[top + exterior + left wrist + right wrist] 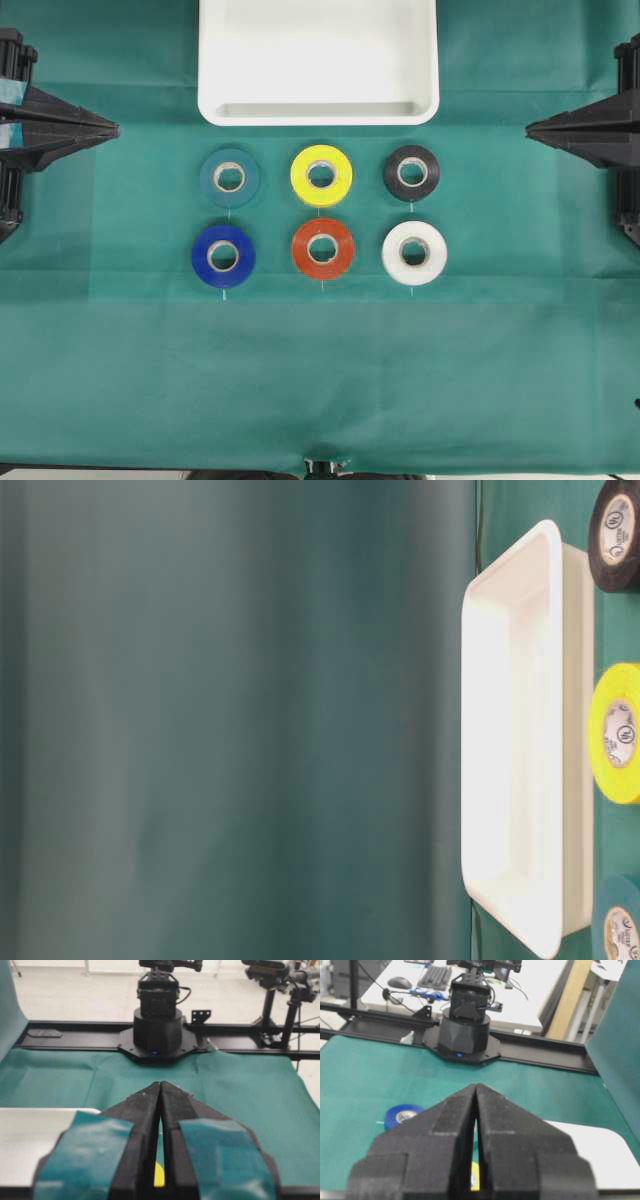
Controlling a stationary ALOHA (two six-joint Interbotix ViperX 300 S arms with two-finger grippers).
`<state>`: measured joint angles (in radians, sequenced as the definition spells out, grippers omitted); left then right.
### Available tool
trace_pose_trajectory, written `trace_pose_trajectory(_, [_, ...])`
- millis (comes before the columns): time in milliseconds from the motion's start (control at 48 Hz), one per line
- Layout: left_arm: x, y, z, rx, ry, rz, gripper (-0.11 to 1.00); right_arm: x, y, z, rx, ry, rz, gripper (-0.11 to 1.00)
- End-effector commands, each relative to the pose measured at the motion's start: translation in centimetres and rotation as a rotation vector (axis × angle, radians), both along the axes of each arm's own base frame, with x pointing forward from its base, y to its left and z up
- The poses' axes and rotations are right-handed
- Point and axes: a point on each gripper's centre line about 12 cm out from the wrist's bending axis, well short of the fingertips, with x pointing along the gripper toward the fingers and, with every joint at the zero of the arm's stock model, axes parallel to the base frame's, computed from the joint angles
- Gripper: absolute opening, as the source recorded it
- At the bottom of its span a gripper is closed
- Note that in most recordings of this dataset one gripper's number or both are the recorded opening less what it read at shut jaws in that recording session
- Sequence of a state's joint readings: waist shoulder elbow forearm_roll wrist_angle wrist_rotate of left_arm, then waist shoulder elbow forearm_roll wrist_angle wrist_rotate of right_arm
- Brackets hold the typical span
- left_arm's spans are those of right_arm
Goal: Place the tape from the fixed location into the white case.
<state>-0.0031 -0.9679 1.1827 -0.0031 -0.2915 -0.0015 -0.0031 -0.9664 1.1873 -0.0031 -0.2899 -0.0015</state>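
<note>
left gripper (112, 128): jaws pressed together, holding nothing, far left edge
right gripper (532, 127): likewise closed, empty, far right edge
tape (321, 175): yellow roll, upper middle of six, just below white case (318, 112)
handling: likely light, stiff; pinch across rim or wall through core

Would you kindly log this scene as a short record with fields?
target: yellow tape, top row, middle of six rolls
destination: white case, empty, just beyond the top row
top row neighbours: teal roll, black roll
bottom row: blue roll, orange-red roll, white roll
left pincer: shut, at the left edge
right pincer: shut, at the right edge
</note>
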Motion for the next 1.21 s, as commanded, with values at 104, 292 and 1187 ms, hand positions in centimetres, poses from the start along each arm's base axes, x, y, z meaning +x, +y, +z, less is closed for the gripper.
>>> trace_pose_trajectory(104, [0.35,0.03,0.56,0.023,0.014,0.003,0.02,0.57,-0.04,1.43,0.006,0.011,-0.002,0.00])
trace_pose_trajectory(292, [0.29,0.03,0.59,0.025,0.018,0.003,0.02,1.01,-0.01,1.47,0.006,0.048,0.000,0.00])
trace_pose_trajectory(1187, [0.42,0.04,0.40,0.018,0.029,0.003,1.00,1.17,-0.01,1.17,0.003,0.061,0.000,0.00])
